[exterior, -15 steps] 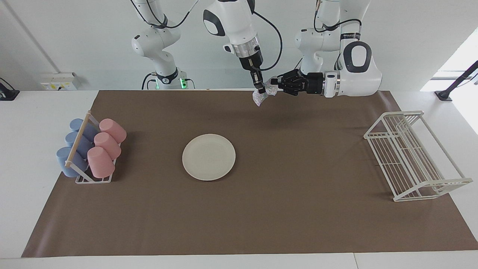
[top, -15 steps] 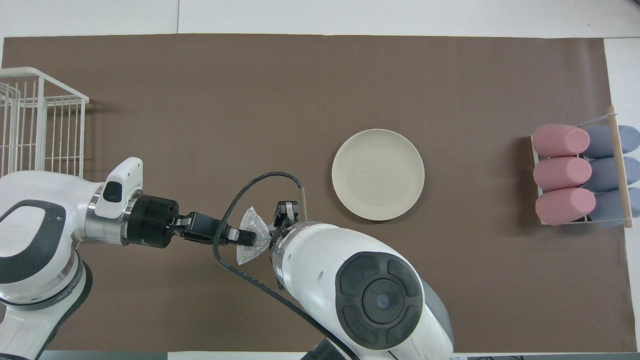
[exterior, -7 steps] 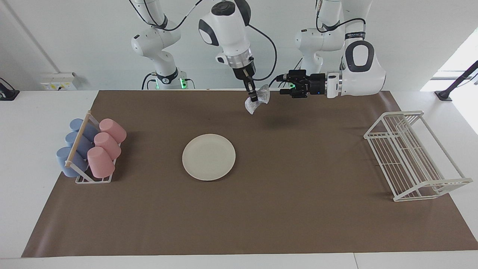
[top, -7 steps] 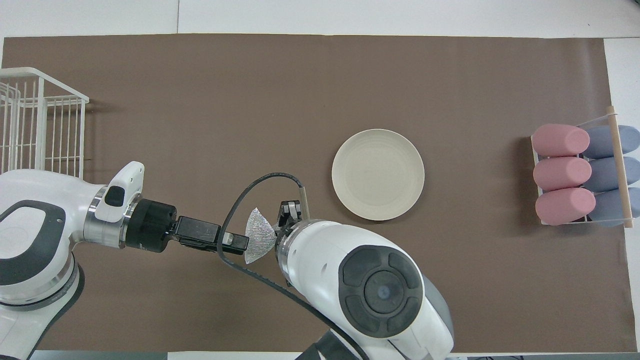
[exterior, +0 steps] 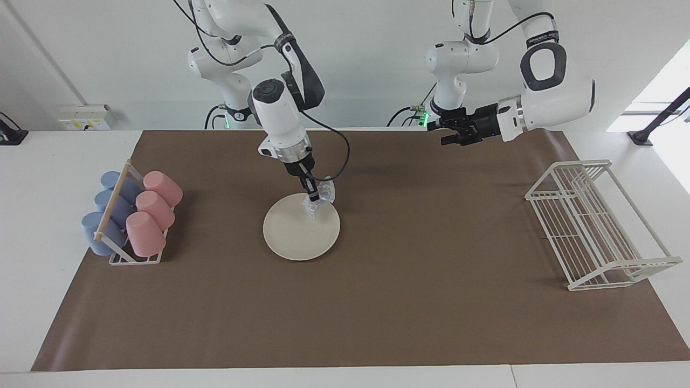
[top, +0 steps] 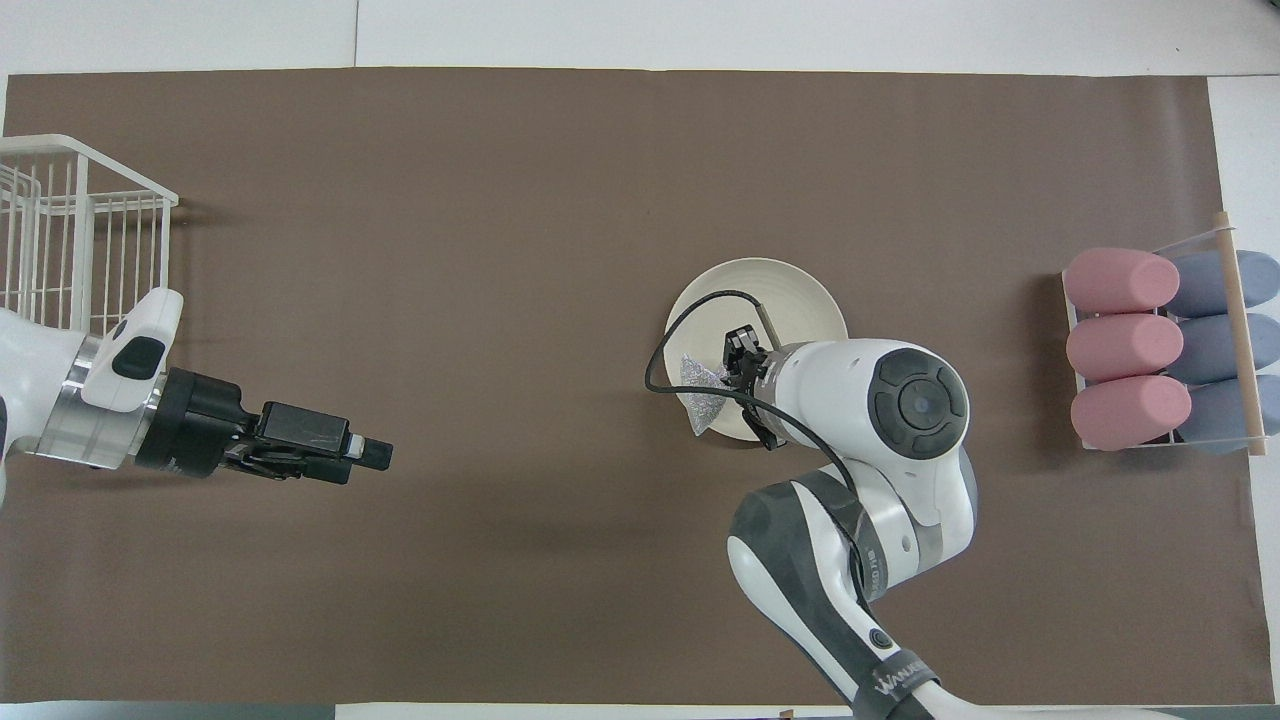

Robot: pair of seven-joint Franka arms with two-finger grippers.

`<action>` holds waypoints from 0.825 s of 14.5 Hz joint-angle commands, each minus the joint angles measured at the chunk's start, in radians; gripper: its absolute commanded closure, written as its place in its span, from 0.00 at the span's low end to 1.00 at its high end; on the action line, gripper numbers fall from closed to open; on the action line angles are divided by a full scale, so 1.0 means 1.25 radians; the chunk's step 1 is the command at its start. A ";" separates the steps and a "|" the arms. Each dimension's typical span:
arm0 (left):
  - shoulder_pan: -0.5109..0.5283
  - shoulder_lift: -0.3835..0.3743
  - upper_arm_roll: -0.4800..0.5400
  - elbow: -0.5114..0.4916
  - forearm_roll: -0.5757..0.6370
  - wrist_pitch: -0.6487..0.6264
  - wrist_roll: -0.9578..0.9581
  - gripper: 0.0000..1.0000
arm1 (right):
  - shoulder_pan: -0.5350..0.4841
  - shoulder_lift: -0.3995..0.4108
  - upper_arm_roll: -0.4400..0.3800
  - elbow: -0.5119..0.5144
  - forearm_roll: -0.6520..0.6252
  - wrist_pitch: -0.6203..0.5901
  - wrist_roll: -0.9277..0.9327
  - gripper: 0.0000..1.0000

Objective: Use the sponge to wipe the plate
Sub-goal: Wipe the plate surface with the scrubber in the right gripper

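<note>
Facing view: right hand down over the plate, fingers clamped on the sponge. Sponge sits at the plate's rim nearest the robots; whether it touches the plate cannot be told. Plate lies flat on the brown mat mid-bench. Left hand is up in the air over the mat edge nearest the robots, toward the left arm's end, fingers apart, holding nothing. Cup rack with pink and blue cups at the right arm's end; white wire rack at the left arm's end.

Overhead view: right hand over the plate, partly covering it. Sponge shows at the plate's rim toward the left arm's end. Left hand well apart from the plate, over bare mat, near the wire rack. Cups lie in their rack.
</note>
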 commanded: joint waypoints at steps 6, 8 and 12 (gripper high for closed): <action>-0.008 -0.004 -0.006 0.000 0.320 0.118 -0.016 0.00 | -0.053 0.109 0.008 -0.009 0.010 0.099 -0.164 1.00; -0.006 -0.003 -0.006 0.000 0.356 0.131 -0.017 0.00 | -0.102 0.110 0.008 -0.013 0.010 0.089 -0.274 1.00; -0.008 -0.003 -0.006 -0.001 0.401 0.143 -0.020 0.00 | -0.140 0.110 0.008 -0.013 0.010 0.087 -0.331 1.00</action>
